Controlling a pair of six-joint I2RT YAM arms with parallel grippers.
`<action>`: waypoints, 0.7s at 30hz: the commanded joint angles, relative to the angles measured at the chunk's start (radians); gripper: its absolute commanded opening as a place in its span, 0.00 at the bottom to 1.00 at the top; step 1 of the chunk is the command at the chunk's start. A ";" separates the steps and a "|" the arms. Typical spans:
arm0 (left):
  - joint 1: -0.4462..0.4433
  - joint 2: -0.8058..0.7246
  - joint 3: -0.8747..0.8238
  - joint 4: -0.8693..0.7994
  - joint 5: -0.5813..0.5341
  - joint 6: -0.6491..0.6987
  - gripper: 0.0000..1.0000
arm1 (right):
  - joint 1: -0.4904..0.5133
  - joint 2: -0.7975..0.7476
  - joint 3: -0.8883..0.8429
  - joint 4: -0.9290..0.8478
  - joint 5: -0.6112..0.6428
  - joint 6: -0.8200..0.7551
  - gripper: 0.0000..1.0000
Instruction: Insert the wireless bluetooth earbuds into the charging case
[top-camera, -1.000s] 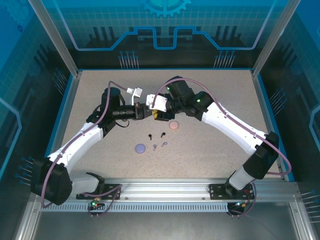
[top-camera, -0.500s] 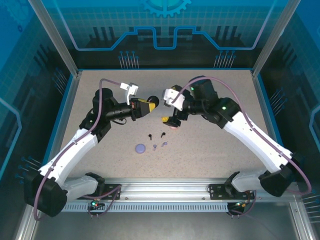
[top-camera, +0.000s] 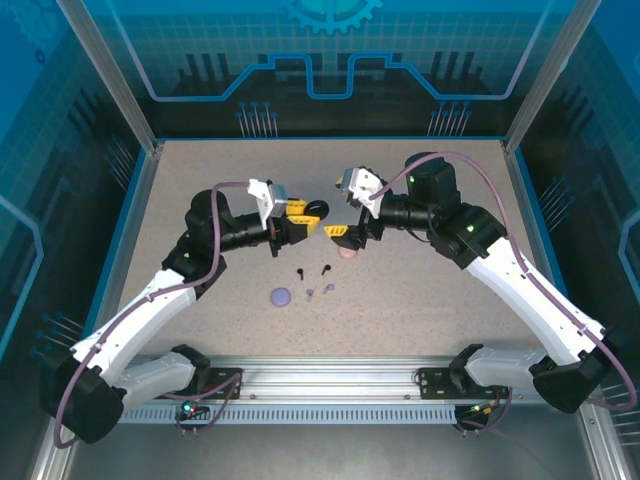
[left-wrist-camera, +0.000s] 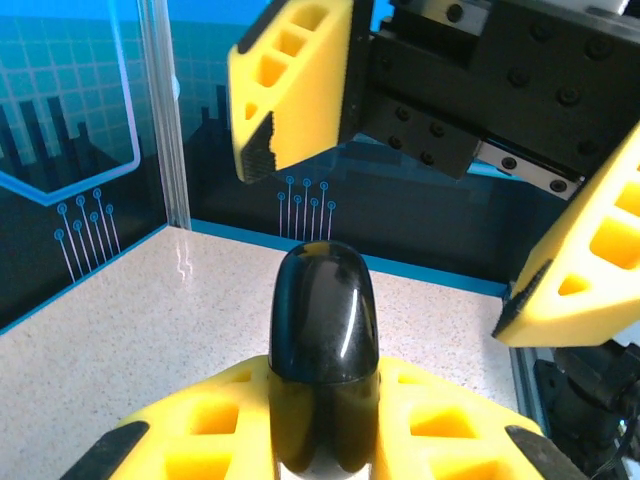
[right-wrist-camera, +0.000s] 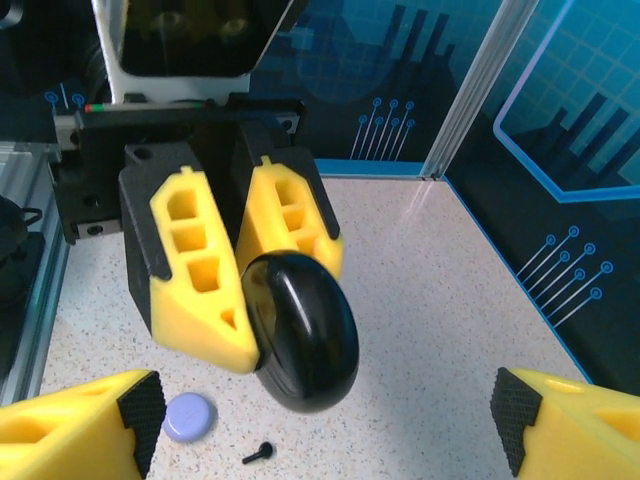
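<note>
A black round charging case (top-camera: 313, 208) hangs above the table, and my left gripper (top-camera: 298, 217) is shut on it. The left wrist view has the case (left-wrist-camera: 322, 330) standing edge-on between the yellow fingers (left-wrist-camera: 200, 420). My right gripper (top-camera: 343, 208) faces it from the right, open, jaws wide and holding nothing. In the right wrist view the case (right-wrist-camera: 300, 335) sits ahead of my open right gripper (right-wrist-camera: 320, 430). Two black earbuds (top-camera: 300, 271) (top-camera: 325, 267) and two lavender earbuds (top-camera: 310, 293) (top-camera: 329, 288) lie on the table below.
A lavender round case (top-camera: 281, 297) lies near the earbuds, and a pink round case (top-camera: 347, 251) lies under the right gripper. The lavender case (right-wrist-camera: 189, 415) and a black earbud (right-wrist-camera: 258, 454) also appear in the right wrist view. Blue walls ring the speckled table (top-camera: 477, 178).
The two grippers were together at the black case; the right one has opened and drawn back to the right. The left gripper keeps hold of the case.
</note>
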 joint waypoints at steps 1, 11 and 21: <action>-0.017 -0.019 -0.009 0.042 -0.010 0.101 0.00 | -0.011 0.006 0.042 0.029 -0.030 0.020 0.85; -0.032 -0.019 -0.001 0.042 -0.009 0.105 0.00 | -0.010 0.052 0.081 0.007 -0.004 0.004 0.78; -0.036 -0.014 -0.001 0.037 -0.016 0.107 0.00 | -0.014 0.058 0.098 0.005 0.044 0.012 0.73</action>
